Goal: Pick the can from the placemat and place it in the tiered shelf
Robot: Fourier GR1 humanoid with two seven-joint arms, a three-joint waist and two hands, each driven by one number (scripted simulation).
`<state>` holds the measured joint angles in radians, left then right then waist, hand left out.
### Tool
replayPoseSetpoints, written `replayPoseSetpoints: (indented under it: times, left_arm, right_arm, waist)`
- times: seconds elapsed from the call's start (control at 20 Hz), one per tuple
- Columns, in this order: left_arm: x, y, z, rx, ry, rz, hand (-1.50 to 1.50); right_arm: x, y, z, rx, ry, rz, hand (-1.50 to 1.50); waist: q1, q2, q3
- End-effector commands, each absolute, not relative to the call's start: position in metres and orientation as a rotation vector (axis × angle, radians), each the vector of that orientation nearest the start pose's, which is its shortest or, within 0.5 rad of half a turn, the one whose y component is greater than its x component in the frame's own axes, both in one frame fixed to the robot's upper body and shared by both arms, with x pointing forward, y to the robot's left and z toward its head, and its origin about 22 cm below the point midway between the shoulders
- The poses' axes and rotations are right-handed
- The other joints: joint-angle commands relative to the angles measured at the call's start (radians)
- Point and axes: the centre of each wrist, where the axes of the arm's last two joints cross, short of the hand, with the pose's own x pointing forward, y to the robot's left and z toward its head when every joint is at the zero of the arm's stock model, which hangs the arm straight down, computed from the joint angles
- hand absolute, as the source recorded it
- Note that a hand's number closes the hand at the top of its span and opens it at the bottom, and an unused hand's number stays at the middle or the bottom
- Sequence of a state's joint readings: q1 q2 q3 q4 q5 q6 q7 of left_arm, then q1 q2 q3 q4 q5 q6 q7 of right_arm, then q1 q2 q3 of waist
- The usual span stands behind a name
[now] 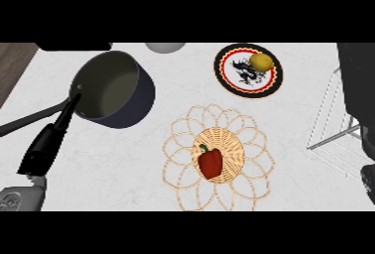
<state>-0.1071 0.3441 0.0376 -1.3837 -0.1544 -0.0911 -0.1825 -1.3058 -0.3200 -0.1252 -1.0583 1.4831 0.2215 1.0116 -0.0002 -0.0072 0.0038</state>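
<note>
Can: not visible in the head view. The woven placemat (219,156) carries only a red pepper (211,162). The right hand (368,183), at the right edge, lies beside the tiered shelf (333,134); whether it is spread or closed cannot be determined.

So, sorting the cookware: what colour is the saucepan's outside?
Dark navy blue saucepan, head view.

Tiered shelf (338,130): running off the view's right edge.
Grey round object (165,47): top band cutting it; identity unclear.
Left hand (16,197): in view at the lower left, by the saucepan's handle.
</note>
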Motion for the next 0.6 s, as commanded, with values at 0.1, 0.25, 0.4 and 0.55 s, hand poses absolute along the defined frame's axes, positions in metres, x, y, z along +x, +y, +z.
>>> replayPoseSetpoints:
  times: [0.1, 0.25, 0.4, 0.55]
  left_arm:
    - [0.265, 0.316, 0.001, 0.276, -1.572, -0.460, 0.00]
    - [0.260, 0.320, 0.005, 0.284, -1.564, -0.462, 0.00]
    - [0.276, 0.299, 0.014, 0.273, -1.569, -0.483, 0.00]
    - [0.266, 0.312, 0.012, 0.273, -1.581, -0.476, 0.00]
  right_arm:
    - [0.418, -0.214, 0.334, -1.774, -0.732, 0.254, 1.50]
    - [0.409, -0.235, 0.361, -1.763, -0.697, 0.220, 1.50]
    - [0.408, -0.256, 0.337, -1.770, -0.687, 0.249, 1.50]
    - [0.405, -0.285, 0.347, -1.740, -0.682, 0.255, 1.50]
  waist:
    - [-0.010, 0.005, -0.004]
    - [-0.005, 0.002, -0.004]
    - [-0.009, 0.005, -0.004]
    - [0.004, 0.007, -0.004]
